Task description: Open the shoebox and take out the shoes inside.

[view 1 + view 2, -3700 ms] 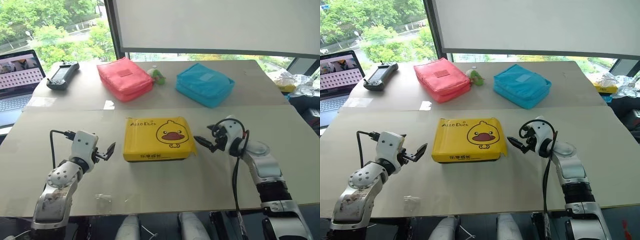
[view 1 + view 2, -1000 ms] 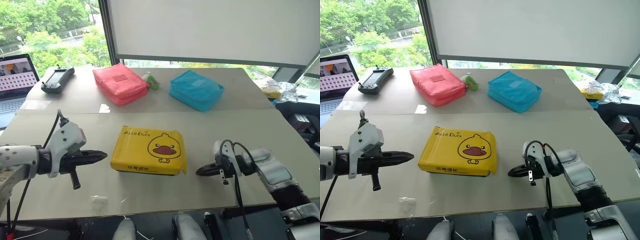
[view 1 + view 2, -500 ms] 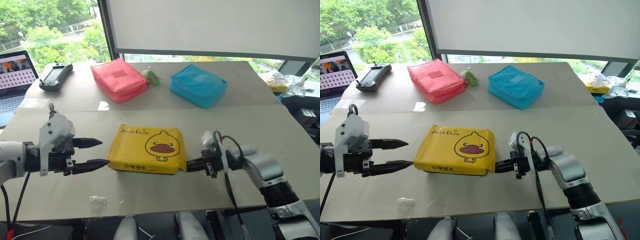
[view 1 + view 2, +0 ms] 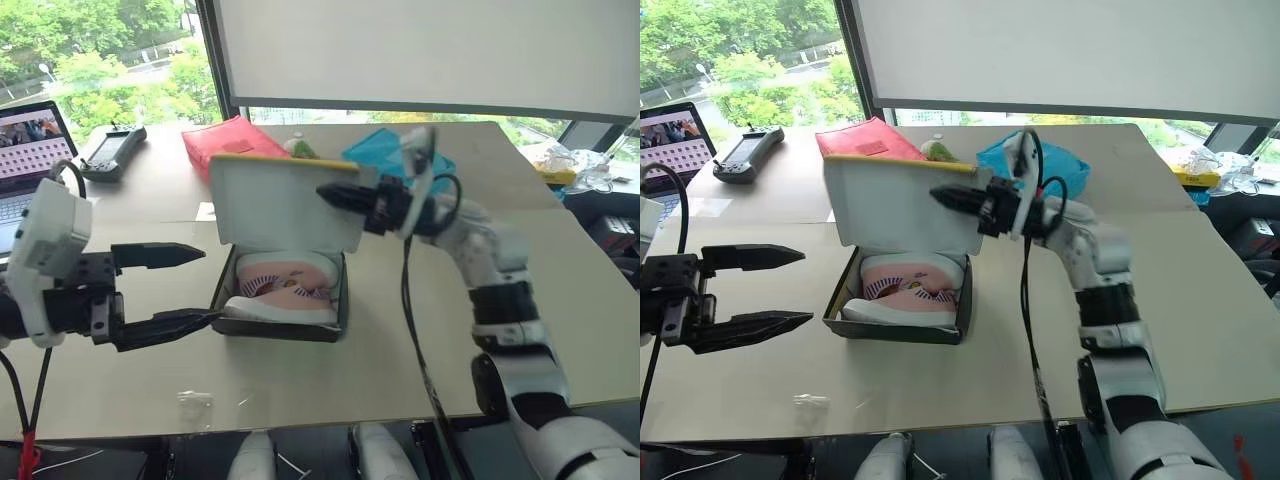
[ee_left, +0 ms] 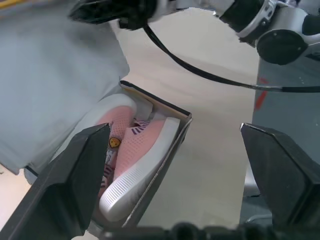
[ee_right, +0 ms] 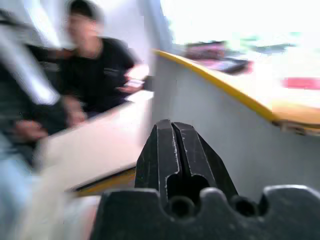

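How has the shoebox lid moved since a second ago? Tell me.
Yes. The shoebox lid has swung up from flat to standing open toward the red pouch, with the shut right gripper against it, while the box base stays on the table, shoes exposed.

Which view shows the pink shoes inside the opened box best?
The left wrist view: the shoes lie close up, white soles and striped insoles plain. Both eye views show them smaller, part hidden by the shoebox wall. The right wrist view faces the raised lid.
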{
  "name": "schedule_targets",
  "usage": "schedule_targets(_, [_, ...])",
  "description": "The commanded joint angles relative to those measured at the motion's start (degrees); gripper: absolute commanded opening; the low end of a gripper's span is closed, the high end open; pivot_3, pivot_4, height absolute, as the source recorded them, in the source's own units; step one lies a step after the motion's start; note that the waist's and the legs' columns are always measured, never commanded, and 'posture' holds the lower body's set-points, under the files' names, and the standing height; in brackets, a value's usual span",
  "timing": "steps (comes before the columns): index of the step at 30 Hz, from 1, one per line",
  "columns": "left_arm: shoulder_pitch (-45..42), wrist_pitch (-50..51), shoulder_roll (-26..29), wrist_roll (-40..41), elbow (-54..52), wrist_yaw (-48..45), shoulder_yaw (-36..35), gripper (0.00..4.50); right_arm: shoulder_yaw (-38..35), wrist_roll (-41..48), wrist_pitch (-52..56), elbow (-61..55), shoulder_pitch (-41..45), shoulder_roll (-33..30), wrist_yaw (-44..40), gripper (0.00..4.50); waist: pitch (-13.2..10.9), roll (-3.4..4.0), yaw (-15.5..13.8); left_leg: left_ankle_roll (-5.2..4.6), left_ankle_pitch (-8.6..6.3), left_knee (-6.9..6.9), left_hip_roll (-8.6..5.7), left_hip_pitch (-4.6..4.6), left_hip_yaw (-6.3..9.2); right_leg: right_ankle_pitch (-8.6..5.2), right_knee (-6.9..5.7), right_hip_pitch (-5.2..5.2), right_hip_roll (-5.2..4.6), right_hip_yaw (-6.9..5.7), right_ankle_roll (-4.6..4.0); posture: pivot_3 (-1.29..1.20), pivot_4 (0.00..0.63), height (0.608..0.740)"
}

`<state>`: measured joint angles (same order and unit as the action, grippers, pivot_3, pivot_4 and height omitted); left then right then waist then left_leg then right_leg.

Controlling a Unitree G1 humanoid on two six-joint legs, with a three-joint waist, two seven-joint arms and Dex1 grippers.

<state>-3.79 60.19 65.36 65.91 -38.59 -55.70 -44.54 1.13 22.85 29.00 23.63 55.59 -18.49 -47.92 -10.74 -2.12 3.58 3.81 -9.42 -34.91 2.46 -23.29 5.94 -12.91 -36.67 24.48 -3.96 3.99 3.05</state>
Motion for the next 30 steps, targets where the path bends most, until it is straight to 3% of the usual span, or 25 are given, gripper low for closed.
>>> schedule_targets(1, [2.3,-0.5,1.1,-1.6,-2.2,0.9,-1.9,4.45,1.1,-1.1,-1.4,-3.1,-1.0,-2.9,-4.4,0.0,0.0,0.05,-0.1,0.01,-0.01,0.03,0.0,-0.08,-0.01,-0.01,0.06,0.04,-0.01,0.0,0.01,0.0,0.15,0.734])
schedule_targets(7, [6.6,-1.8,2.3,-8.4,-1.7,1.9,-0.9,4.45,8.7,2.2,5.5,-25.0,-5.5,-13.9,-20.3,0.0,-0.3,0.43,0.2,0.06,-0.04,0.12,0.03,-0.58,-0.01,0.1,-0.11,0.64,0.03,0.01,-0.21,0.0,0.15,0.734])
schedule_targets(12, [12.1,-5.1,3.7,-15.8,-2.2,-1.4,1.5,4.5,18.6,-5.6,0.3,-29.0,-5.7,-16.9,-24.4,1.4,-0.3,0.45,1.2,0.06,-0.04,0.08,0.35,-0.27,-0.04,0.02,-0.23,0.59,0.41,0.07,-0.28,0.0,0.15,0.734])
schedule_targets(16, [15.5,-8.9,4.6,-23.2,-1.0,-3.0,3.2,4.5,24.5,-9.9,-1.3,-25.7,-5.5,-12.3,-22.8,2.8,-0.3,0.44,1.5,0.09,-0.01,-0.03,0.39,-0.08,-0.06,-0.12,-0.35,0.53,0.47,0.13,-0.77,0.0,0.15,0.734])
schedule_targets(21, [14.0,-9.0,3.4,-22.7,-0.9,-3.4,2.3,4.5,25.2,-11.9,0.8,-18.2,-2.9,-5.3,-19.7,4.42,-0.3,0.45,1.9,0.1,0.01,-0.03,0.39,-0.21,-0.07,0.0,-0.38,0.61,0.47,0.15,-0.65,0.0,0.15,0.734])
schedule_targets(25, [14.2,-8.4,2.8,-22.9,-1.6,-3.4,1.4,4.5,24.8,-10.5,3.8,-14.6,-1.2,-1.4,-19.8,4.42,-0.3,0.45,1.9,0.1,0.0,0.05,0.4,-0.29,-0.05,0.12,-0.37,0.68,0.48,0.14,-0.4,0.0,0.15,0.734])
schedule_targets(29, [14.5,-7.8,2.0,-23.0,-2.8,-2.6,0.9,4.5,27.4,-13.5,0.3,-9.6,-1.0,0.6,-20.5,4.42,-0.3,0.45,1.9,0.1,0.0,0.08,0.41,-0.27,-0.05,0.1,-0.37,0.67,0.5,0.14,-0.39,0.0,0.15,0.734])
schedule_targets(30, [14.5,-7.4,1.8,-22.8,-3.2,-2.4,0.5,4.5,28.2,-13.6,0.6,-9.3,-1.3,0.3,-21.9,4.19,-0.3,0.45,2.0,0.1,0.0,0.05,0.41,-0.27,-0.05,0.1,-0.37,0.66,0.5,0.14,-0.38,0.0,0.15,0.734])
